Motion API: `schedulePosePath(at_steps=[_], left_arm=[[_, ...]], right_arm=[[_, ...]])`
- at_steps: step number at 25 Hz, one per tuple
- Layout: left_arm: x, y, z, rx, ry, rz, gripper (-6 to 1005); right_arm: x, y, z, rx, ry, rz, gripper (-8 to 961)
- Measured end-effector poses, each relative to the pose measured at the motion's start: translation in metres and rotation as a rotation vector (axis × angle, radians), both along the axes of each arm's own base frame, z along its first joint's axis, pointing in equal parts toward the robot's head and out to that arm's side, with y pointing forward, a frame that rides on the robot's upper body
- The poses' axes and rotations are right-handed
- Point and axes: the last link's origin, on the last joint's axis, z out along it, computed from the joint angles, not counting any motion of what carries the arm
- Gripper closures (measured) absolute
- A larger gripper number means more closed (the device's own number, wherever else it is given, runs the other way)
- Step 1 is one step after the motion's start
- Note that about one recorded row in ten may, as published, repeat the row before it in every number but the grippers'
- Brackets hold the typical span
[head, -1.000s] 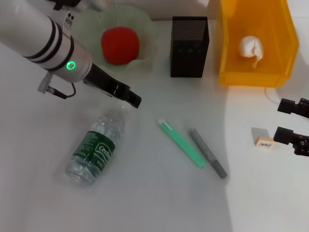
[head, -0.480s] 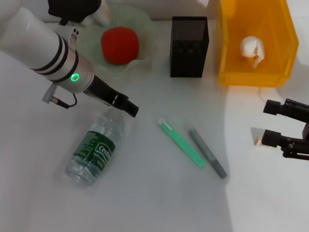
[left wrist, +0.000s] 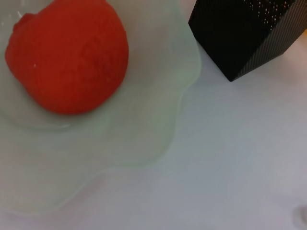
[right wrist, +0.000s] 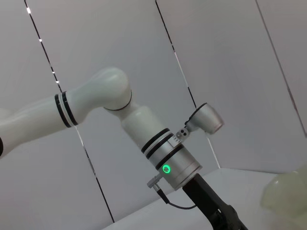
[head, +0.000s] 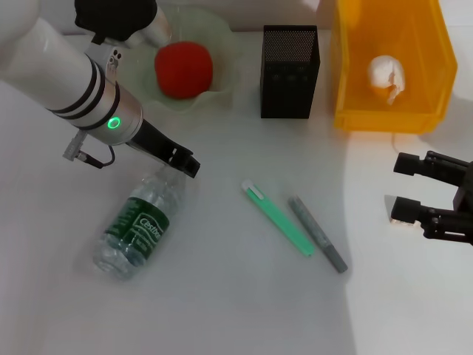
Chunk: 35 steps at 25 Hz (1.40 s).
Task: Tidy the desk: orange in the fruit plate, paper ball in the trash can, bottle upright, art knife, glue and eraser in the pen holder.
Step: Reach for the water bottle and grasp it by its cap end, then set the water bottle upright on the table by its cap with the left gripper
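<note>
We are holding our spread right gripper (head: pixel 410 188) over the eraser (head: pixel 395 217) at right edge; left gripper (head: pixel 183 161), state unclear, is nudging the bottle (head: pixel 140 223) lower left. Centring jaws should prevent slipping.

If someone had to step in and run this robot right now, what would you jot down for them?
Left gripper: at the cap end of the clear green-labelled bottle, which lies on its side.
Right gripper: open, above the tiny tan eraser on the table.
Done: reddish orange in the pale-green scalloped plate; white paper ball in the yellow bin.
Left: stand the bottle up; put the eraser, green stick and grey stick into the black mesh holder.
</note>
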Motion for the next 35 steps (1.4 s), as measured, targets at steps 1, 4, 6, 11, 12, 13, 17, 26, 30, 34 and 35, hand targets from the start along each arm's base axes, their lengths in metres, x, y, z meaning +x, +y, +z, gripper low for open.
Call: schedulePosePath(at_steps=[1, 4, 6, 11, 12, 13, 17, 26, 30, 34, 35], left_arm=[[0.0, 0.0, 0.0, 0.0, 0.003, -0.004, 393], [-0.002, -0.001, 0.0, -0.005, 0.006, -0.015, 509], [-0.001, -0.002, 0.003, -0.005, 0.006, -0.038, 548], [0.015, -0.009, 0.022, 0.024, -0.073, -0.169, 551], [0.017, -0.013, 0.026, 0.029, -0.105, -0.203, 551], [0.019, -0.017, 0.032, 0.037, -0.144, -0.242, 551], [0.02, -0.029, 0.054, 0.096, -0.276, -0.348, 553], [-0.011, -0.047, 0.074, 0.235, -0.506, -0.487, 557], [-0.029, -0.054, 0.075, 0.354, -0.617, -0.575, 559], [-0.038, -0.057, 0.071, 0.408, -0.673, -0.615, 560], [-0.042, -0.059, 0.068, 0.426, -0.69, -0.625, 560]], right_arm=[[0.0, 0.0, 0.0, 0.0, 0.0, 0.0, 112], [0.001, 0.0, 0.0, -0.001, 0.002, -0.004, 112], [0.001, 0.0, 0.0, -0.002, 0.004, -0.007, 112], [0.001, 0.0, 0.001, 0.001, 0.01, -0.011, 113], [0.001, 0.0, 0.001, 0.0, 0.013, -0.013, 113], [0.002, 0.0, 0.0, 0.0, 0.015, -0.015, 113], [0.002, -0.001, -0.001, -0.003, 0.023, -0.021, 113], [-0.003, 0.007, -0.003, -0.015, 0.038, -0.03, 113], [-0.006, 0.012, -0.002, -0.012, 0.047, -0.041, 113], [-0.006, 0.012, -0.002, -0.004, 0.055, -0.048, 113], [-0.006, 0.013, -0.002, -0.004, 0.06, -0.05, 113]])
